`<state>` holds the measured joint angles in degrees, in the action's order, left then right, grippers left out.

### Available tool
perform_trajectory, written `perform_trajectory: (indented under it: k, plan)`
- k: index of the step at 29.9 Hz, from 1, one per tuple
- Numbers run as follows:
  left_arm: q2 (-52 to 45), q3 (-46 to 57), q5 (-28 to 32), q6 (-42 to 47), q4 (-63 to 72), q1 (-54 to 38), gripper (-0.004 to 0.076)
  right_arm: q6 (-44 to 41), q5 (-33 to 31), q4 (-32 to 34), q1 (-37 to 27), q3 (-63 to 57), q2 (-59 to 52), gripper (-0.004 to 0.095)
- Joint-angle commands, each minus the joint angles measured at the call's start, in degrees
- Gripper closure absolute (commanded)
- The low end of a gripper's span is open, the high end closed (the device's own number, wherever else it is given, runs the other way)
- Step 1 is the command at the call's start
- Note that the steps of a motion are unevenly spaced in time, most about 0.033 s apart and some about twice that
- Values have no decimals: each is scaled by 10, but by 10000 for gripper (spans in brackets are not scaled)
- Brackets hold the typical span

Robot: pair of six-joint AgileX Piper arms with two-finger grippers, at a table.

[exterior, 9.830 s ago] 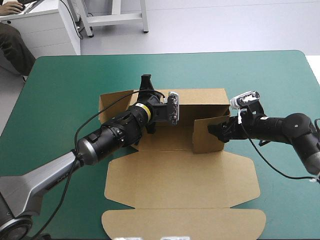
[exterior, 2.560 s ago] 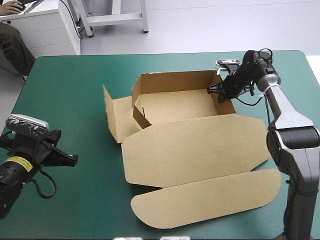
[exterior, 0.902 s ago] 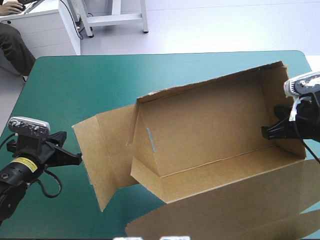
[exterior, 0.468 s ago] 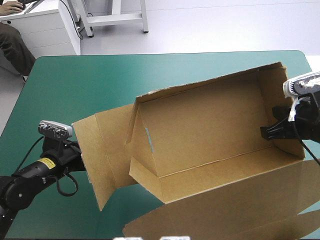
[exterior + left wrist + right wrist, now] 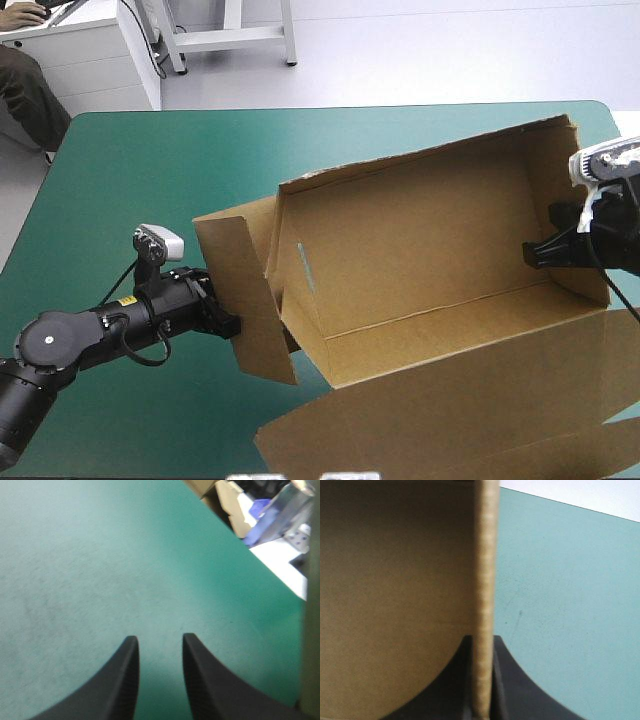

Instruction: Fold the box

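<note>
Lifted and tilted above the teal-green desk (image 5: 150,170), the brown box (image 5: 420,250) shows its open inside, walls raised, with the lid panel (image 5: 480,420) trailing toward the near edge. The right claw (image 5: 535,255) pinches the box's right-hand wall, its black fingers (image 5: 515,695) all but closed on the board. The left claw (image 5: 225,322), slightly parted and holding nothing, sits at the loose left flap (image 5: 240,290); contact cannot be made out.

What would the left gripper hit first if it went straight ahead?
Probably the box flap, just ahead of the left gripper seen from above; its own camera shows mostly cover ahead, so unsure.
</note>
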<state>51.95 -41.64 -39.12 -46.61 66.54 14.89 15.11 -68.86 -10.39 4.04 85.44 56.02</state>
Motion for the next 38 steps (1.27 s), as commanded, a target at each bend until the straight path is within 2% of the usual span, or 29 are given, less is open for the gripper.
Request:
perform_trajectory:
  k: [1,4,6,13,19,30,38]
  plan:
    - [-4,-17,-46,-107,150,1,303,-5,47,-28,-3,11,12,928]
    - [-4,-17,-79,-156,213,1,162,-5,56,-24,-3,11,22,928]
    - [-4,-17,-87,-171,248,1,134,-5,66,-18,-3,11,26,928]
    - [2,-17,-148,-235,361,1,133,1,96,-16,-3,11,33,927]
    - [43,-38,-226,-237,368,1,133,6,112,-17,-3,10,37,926]
    - [69,-114,-200,-233,366,1,133,0,148,-17,-3,10,37,924]
    - [122,-171,-216,-211,368,1,133,-8,171,-19,-3,10,49,920]
